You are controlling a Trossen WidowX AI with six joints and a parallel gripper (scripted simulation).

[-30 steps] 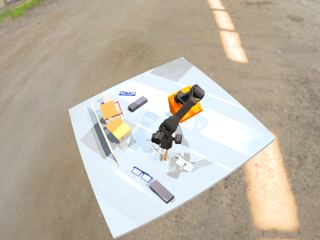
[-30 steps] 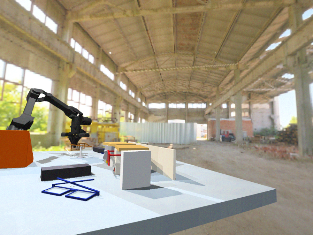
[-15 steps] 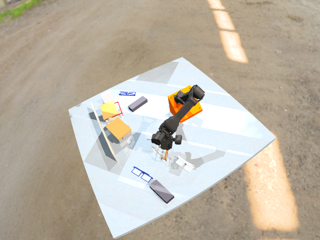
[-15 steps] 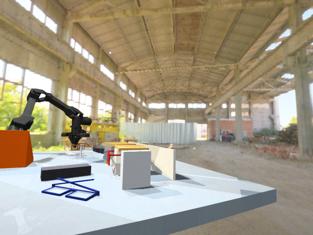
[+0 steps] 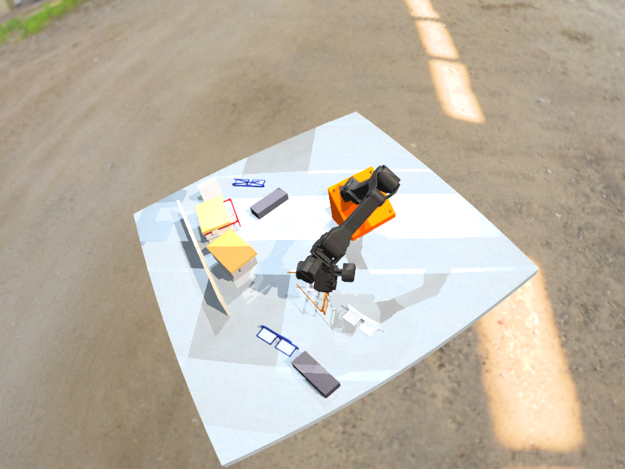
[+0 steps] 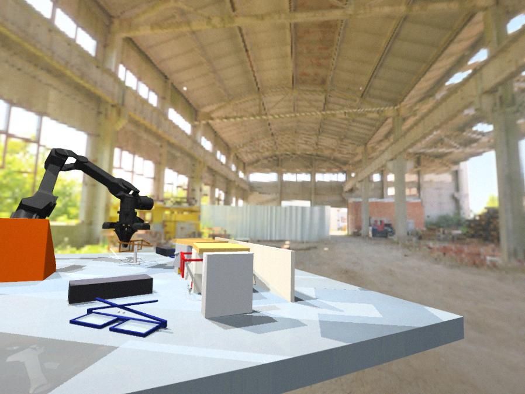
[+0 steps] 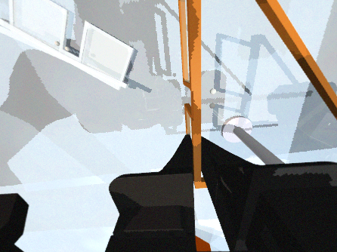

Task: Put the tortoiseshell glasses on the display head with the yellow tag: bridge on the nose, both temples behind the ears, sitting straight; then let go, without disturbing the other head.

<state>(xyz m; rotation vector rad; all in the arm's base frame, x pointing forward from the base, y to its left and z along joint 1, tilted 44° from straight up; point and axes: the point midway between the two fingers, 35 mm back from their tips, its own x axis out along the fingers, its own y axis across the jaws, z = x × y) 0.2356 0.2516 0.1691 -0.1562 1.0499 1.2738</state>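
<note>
My gripper (image 5: 323,289) (image 6: 124,245) (image 7: 191,138) is shut on the orange-brown tortoiseshell glasses (image 5: 325,305) (image 6: 140,241) (image 7: 196,93), gripping the front frame. They are raised above the table, close to a thin post with a round base (image 6: 135,254) (image 7: 237,128); I cannot tell whether they touch it. The temples are spread open. The bare-faced display head (image 5: 231,250) (image 6: 177,256) stands away from the gripper; a small yellow patch, seemingly its tag (image 6: 179,270), shows low on its front. The other display head (image 5: 212,215) (image 6: 197,271) wears red glasses (image 5: 233,211) (image 6: 182,265).
A long cream wall (image 5: 202,257) (image 6: 273,262) stands behind the heads, and a pale panel (image 5: 209,188) (image 6: 227,284) beside the red-glasses head. Blue glasses (image 5: 235,182), more blue glasses (image 5: 271,338), white glasses (image 5: 358,317) and two dark cases (image 5: 269,202) (image 5: 315,374) lie around.
</note>
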